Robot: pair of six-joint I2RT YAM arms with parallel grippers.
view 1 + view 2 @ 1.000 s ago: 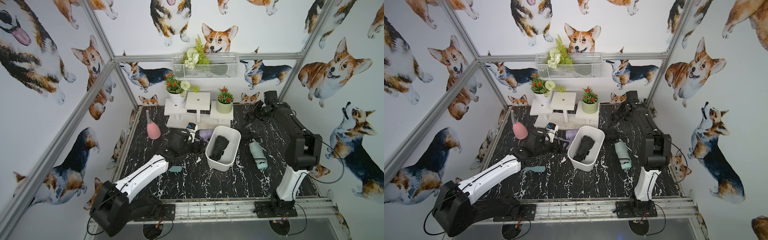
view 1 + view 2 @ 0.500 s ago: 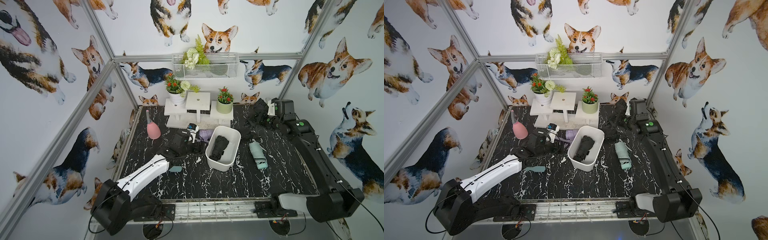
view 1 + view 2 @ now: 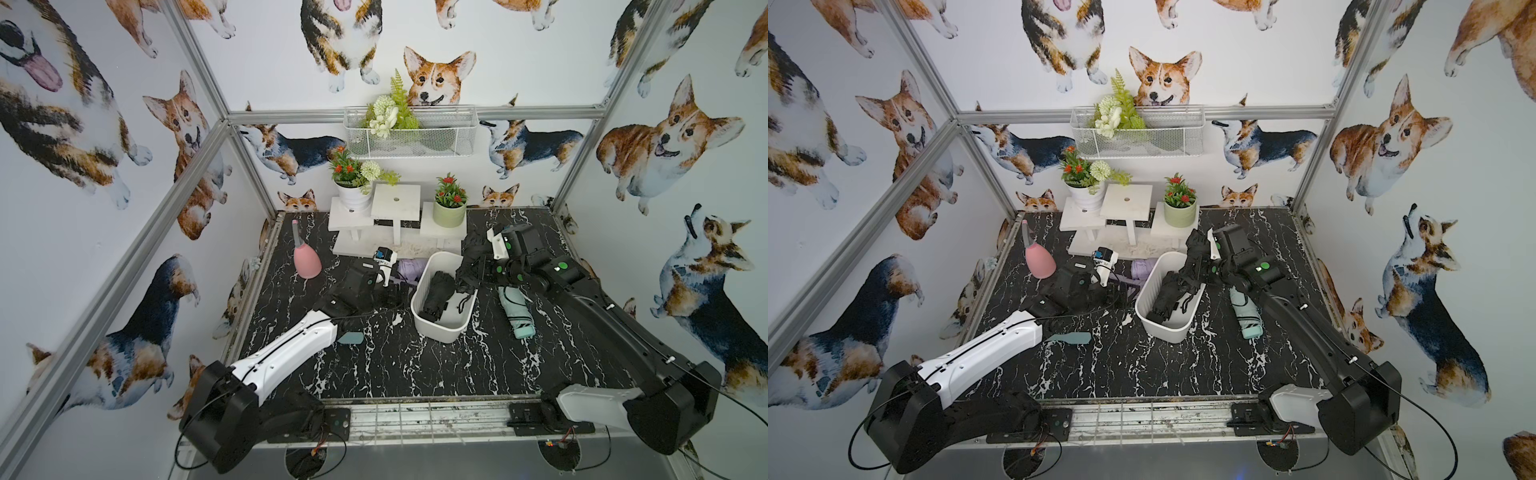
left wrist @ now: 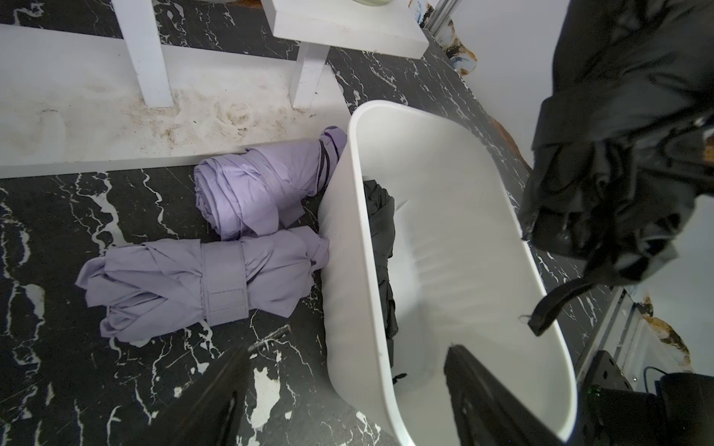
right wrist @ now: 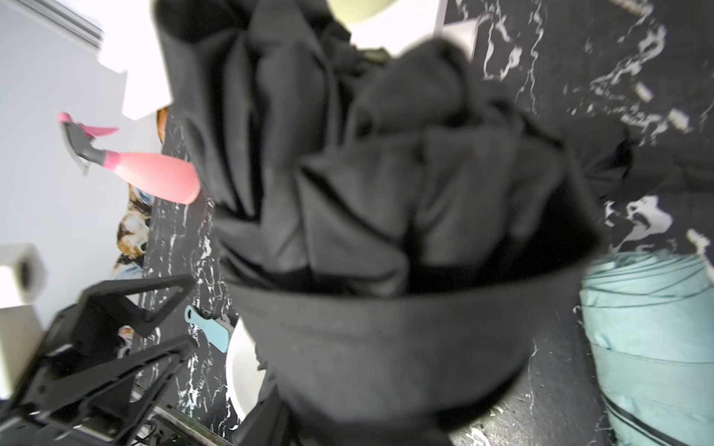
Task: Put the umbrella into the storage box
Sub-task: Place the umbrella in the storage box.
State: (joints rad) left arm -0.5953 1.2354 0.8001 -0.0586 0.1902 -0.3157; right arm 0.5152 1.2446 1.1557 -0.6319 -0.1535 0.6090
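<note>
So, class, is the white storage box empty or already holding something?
Not empty: one folded black umbrella lies inside the storage box; a second black umbrella, held aloft, is not yet in it.

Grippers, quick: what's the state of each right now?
Left gripper: open, empty, held in the air just left of the storage box.
Right gripper: closed on a black umbrella.

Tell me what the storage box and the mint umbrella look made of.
Storage box: likely moulded plastic, smooth white with a soft sheen and a rounded rim. Mint umbrella: thin woven fabric, probably synthetic, matte, creased into folds.
</note>
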